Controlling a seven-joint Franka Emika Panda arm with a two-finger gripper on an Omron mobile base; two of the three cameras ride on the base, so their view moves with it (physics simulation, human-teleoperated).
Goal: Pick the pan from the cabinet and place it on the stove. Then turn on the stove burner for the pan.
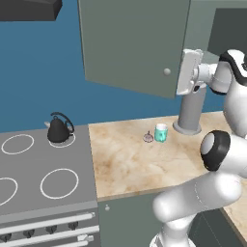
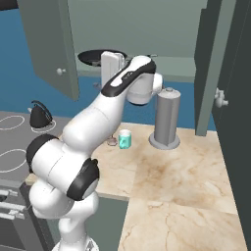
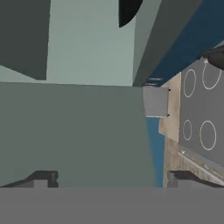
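The cabinet (image 2: pixel 147 29) hung open above the marble tabletop (image 1: pixel 135 164); its left door hid the inside from the left base view. From the right, the pan (image 2: pixel 98 57) lay on the cabinet floor, just behind the raised hand. The stove (image 1: pixel 43 178) carried a kettle (image 1: pixel 59 129). Jaws (image 3: pixel 109 181) stood spread, empty.

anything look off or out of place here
Nothing is spilled, tipped or broken. The cabinet doors hang open, and the pan sits on its shelf. The kettle stands upright on a back ring of the stove; the teal cup and the grey cylinder stand upright on the counter.
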